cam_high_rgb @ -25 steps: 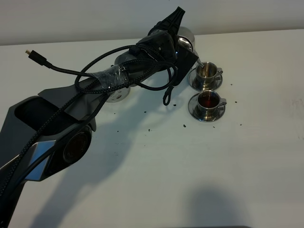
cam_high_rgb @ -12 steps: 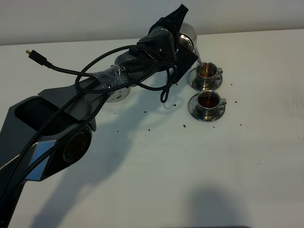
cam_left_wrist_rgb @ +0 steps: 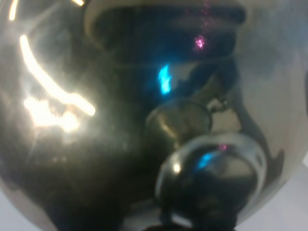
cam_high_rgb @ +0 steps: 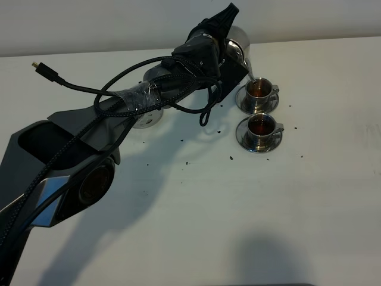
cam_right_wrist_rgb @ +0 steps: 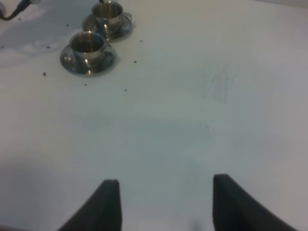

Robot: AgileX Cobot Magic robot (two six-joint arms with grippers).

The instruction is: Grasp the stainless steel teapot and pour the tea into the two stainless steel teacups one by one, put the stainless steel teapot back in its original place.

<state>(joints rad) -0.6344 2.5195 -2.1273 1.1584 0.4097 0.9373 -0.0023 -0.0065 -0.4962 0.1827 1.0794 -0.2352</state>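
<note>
The stainless steel teapot [cam_high_rgb: 237, 40] hangs tilted in the air at the back of the white table [cam_high_rgb: 250, 208], its spout side toward the far teacup [cam_high_rgb: 259, 88]. My left gripper [cam_high_rgb: 232, 62] holds it, the fingers hidden by the wrist. The pot's shiny body [cam_left_wrist_rgb: 96, 120] fills the left wrist view. The far teacup holds reddish tea. The near teacup [cam_high_rgb: 260, 126] holds dark tea [cam_high_rgb: 260, 123]. Both stand on steel saucers and show in the right wrist view [cam_right_wrist_rgb: 108, 10] [cam_right_wrist_rgb: 88, 43]. My right gripper [cam_right_wrist_rgb: 166, 185] is open and empty, high over the table, apart from the cups.
A black cable with a loose plug [cam_high_rgb: 39, 66] loops over the left arm. A round shiny steel piece [cam_high_rgb: 149, 118] shows under that arm. Dark specks [cam_high_rgb: 230, 158] lie scattered on the table near the cups.
The teapot and left wrist have risen slightly toward the back. The far teacup now shows reddish tea where it looked pale before. The cable loop has swung a little left.
</note>
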